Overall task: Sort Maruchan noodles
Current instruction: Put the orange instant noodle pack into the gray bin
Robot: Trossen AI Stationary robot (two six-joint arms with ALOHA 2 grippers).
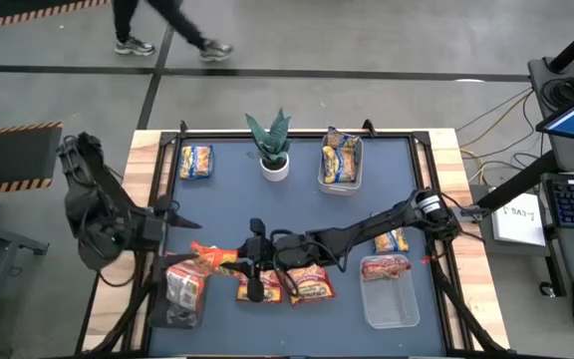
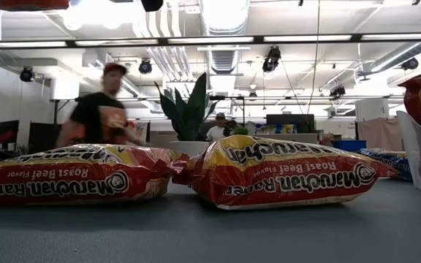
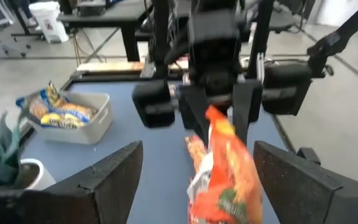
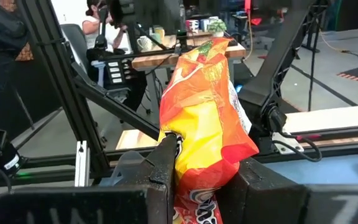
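An orange-red Maruchan noodle packet (image 1: 212, 257) is held above the table's near left part, with my right gripper (image 4: 207, 155) shut on it. My left gripper (image 3: 197, 148) stands open just left of it; the packet's free end (image 3: 229, 180) shows between the spread fingers, apart from them as far as I can see. Two red packets (image 2: 71, 175) (image 2: 283, 172) lie flat on the table below. A yellow packet (image 1: 195, 162) lies at the far left, and another (image 1: 392, 239) at the right. My right gripper pinches the orange-red packet at one end (image 4: 194, 171) between its two fingers. The fingers lie level and come from the table's right. The crumpled packet sticks out past the fingertips toward my left gripper, lifted clear of the table.
A clear bin (image 1: 182, 294) at the near left holds packets. A bin (image 1: 339, 179) at the far right holds yellow ones, and a bin (image 1: 392, 304) at the near right holds a red one. A potted plant (image 1: 272, 150) stands at the far middle. A person walks beyond the table.
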